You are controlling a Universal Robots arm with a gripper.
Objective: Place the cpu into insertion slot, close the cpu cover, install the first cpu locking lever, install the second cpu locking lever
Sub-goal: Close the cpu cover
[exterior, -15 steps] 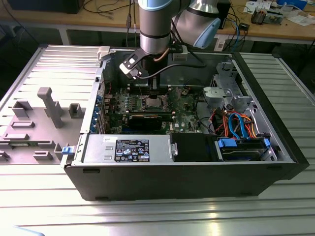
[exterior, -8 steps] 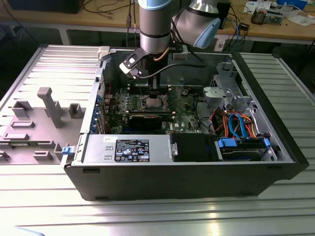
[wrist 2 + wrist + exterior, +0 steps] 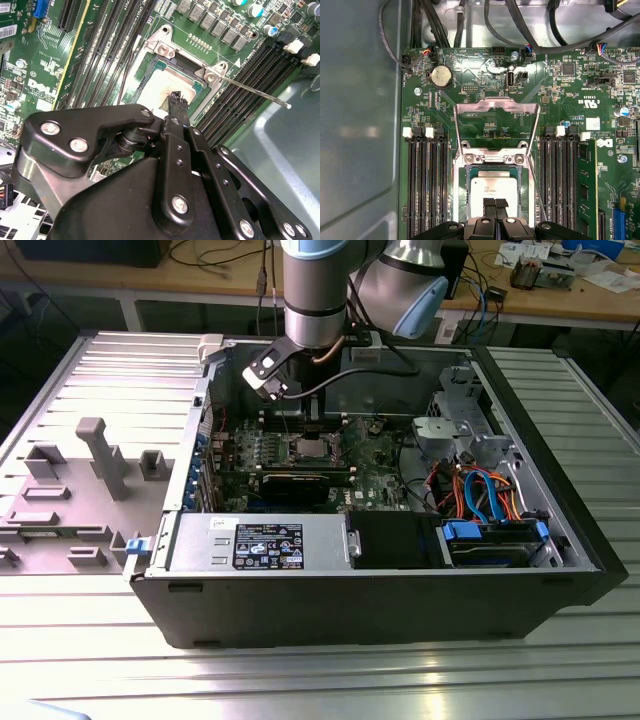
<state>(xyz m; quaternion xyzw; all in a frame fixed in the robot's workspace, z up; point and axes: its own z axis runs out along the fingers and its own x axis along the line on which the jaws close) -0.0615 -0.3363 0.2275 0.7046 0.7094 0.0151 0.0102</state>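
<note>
The cpu point(image 3: 495, 187), a silver-grey square, lies flat inside the insertion slot point(image 3: 460, 192) on the green motherboard; in the second wrist view the cpu point(image 3: 156, 84) looks bright within the slot's metal rim point(image 3: 164, 49). The cpu cover point(image 3: 497, 104) stands swung up and open beyond the slot, board showing through its window. My gripper point(image 3: 495, 204) is shut, its two black tips together directly over the cpu's near edge, with nothing held; the gripper's tips point(image 3: 175, 98) point down at the chip. One thin locking lever point(image 3: 255, 93) sticks out free over the memory slots, another point(image 3: 128, 65) lies along the opposite side.
The motherboard sits deep in an open computer case point(image 3: 160, 580) on a ribbed metal table. Memory slots point(image 3: 425, 185) flank the socket on both sides. Cables point(image 3: 520, 25) run behind the board, a drive cage with orange and blue cables point(image 3: 480, 490) fills the exterior view's right.
</note>
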